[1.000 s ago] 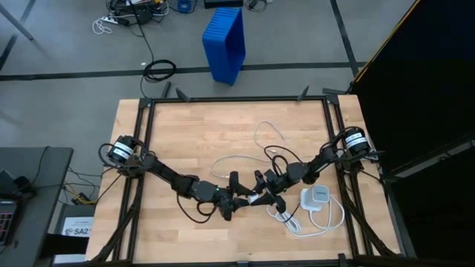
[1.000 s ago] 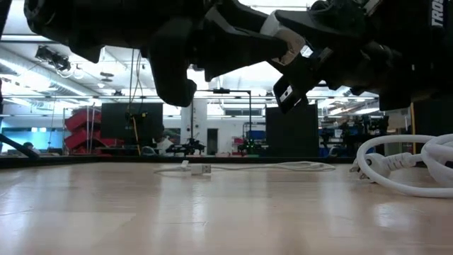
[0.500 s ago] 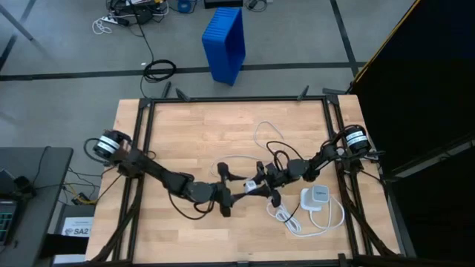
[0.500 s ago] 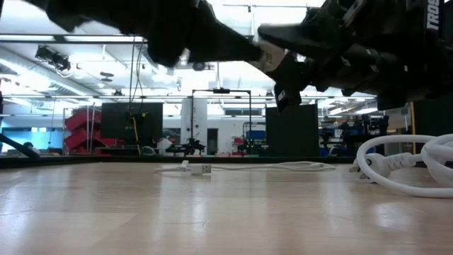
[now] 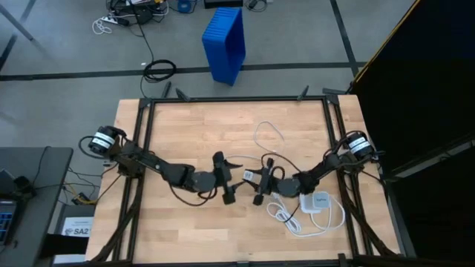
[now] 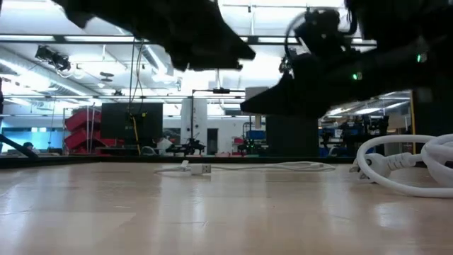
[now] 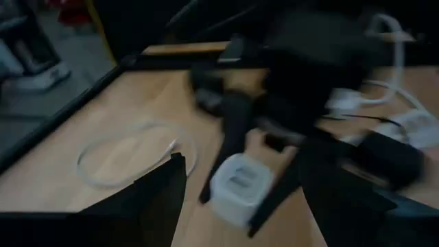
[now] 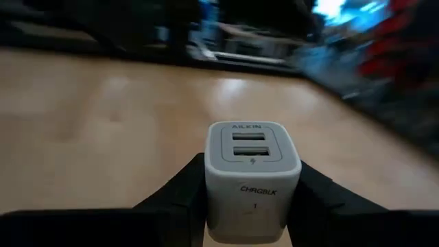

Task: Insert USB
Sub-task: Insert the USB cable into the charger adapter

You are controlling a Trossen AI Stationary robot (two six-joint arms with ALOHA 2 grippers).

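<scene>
My right gripper is shut on a white charger block with two USB ports, above the table's middle. My left gripper is open just left of it, holding nothing; its fingers stand wide apart, facing the block. The USB cable, thin and white, lies loosely looped on the table toward the far side. Its plug rests flat on the wood, and a loop of the cable shows in the left wrist view. My right gripper pinches the charger block between its two fingers, one on each side wall. It comes level from the table's right. The block is lifted clear of the table, and its port face points up.
A white power adapter with a thick white cord lies near the right arm, toward the near right corner. A dark frame rail borders the table. A blue bin stands on the floor beyond.
My left gripper has moved toward the table's far side and turned. My right gripper has turned, still about level, and carried the charger block a little toward the far edge. The USB cable has stayed put.
</scene>
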